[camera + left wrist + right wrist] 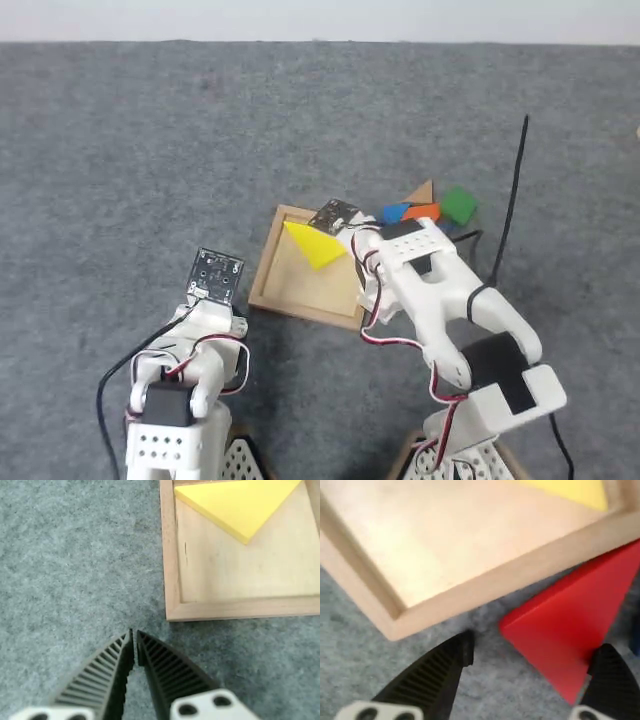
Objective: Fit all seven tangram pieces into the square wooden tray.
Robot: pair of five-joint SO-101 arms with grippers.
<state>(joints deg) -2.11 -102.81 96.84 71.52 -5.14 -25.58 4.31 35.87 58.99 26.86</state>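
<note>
The square wooden tray lies mid-table with a yellow triangle inside it at its far side. In the right wrist view my right gripper is open just outside a tray corner, its fingers on either side of a red triangle that lies on the carpet against the tray's rim. My left gripper is shut and empty, low over the carpet a short way off the tray's rim. Blue, orange, green and tan pieces sit clustered behind the right arm.
Grey carpet covers the table. A black cable runs up past the loose pieces at the right. The right arm's white body overhangs the tray's right edge.
</note>
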